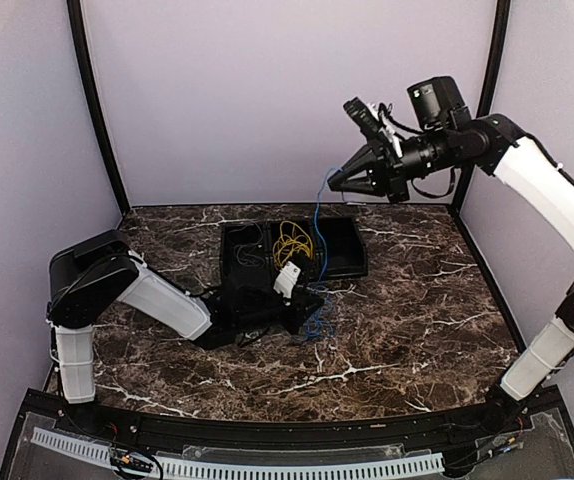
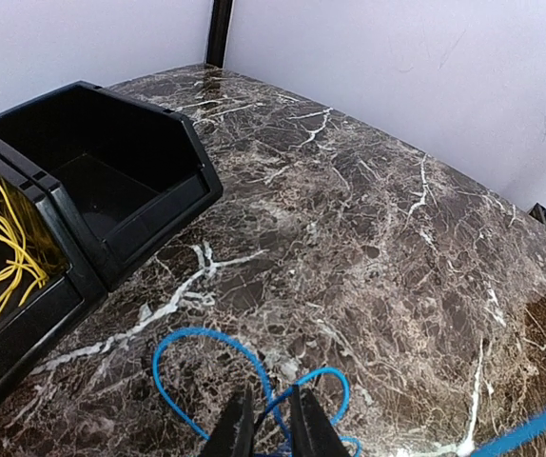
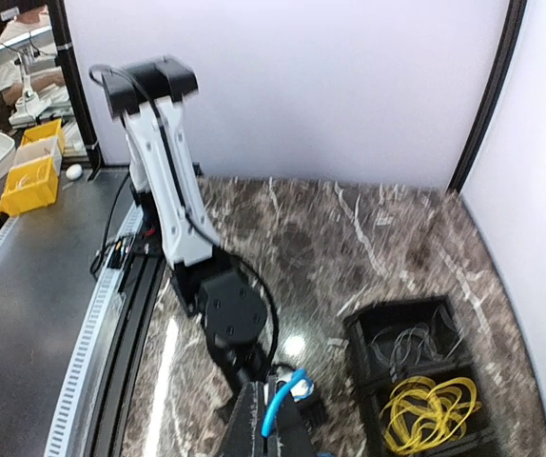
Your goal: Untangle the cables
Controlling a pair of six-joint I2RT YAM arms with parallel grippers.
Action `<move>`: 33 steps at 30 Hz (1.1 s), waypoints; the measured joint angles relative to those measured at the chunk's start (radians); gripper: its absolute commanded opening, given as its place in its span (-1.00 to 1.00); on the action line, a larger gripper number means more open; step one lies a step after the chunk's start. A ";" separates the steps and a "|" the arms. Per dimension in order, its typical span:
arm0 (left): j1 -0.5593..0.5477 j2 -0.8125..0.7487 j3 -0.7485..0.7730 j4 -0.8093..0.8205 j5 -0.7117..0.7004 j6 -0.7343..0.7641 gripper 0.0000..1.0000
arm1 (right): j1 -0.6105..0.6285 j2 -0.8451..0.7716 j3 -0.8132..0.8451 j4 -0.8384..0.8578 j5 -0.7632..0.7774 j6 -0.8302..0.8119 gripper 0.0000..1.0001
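The blue cable runs slack from the table up to my raised right gripper, which is shut on its end. The cable's loose loops lie on the marble in front of the black tray. My left gripper sits low on the table over those loops. In the left wrist view it is nearly shut, with the blue cable passing between its fingers. The yellow cables lie coiled in the tray's middle compartment, also seen in the right wrist view.
The tray's right compartment holds nothing. Its left compartment holds thin grey wires. Purple walls and black corner posts enclose the table. Yellow bins stand off the table beyond the left arm's base.
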 measured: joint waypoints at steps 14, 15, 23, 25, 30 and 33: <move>0.000 0.116 0.000 0.051 -0.014 0.007 -0.65 | -0.255 0.012 0.446 0.099 -0.295 0.189 -1.00; 0.000 0.119 0.000 0.045 -0.016 0.007 -0.65 | -0.266 0.012 0.452 0.101 -0.303 0.196 -1.00; 0.000 0.120 0.003 0.002 -0.051 0.021 -0.68 | -0.410 0.027 0.538 0.144 -0.375 0.275 -1.00; 0.000 0.119 0.002 -0.021 -0.066 0.031 -0.69 | -0.484 0.031 0.570 0.185 -0.401 0.316 -1.00; 0.000 0.056 -0.053 -0.102 -0.134 0.079 -0.72 | -0.596 0.023 0.591 0.264 -0.435 0.386 -1.00; 0.001 -0.031 -0.113 -0.168 -0.175 0.107 -0.74 | -0.639 0.009 0.556 0.330 -0.447 0.439 -1.00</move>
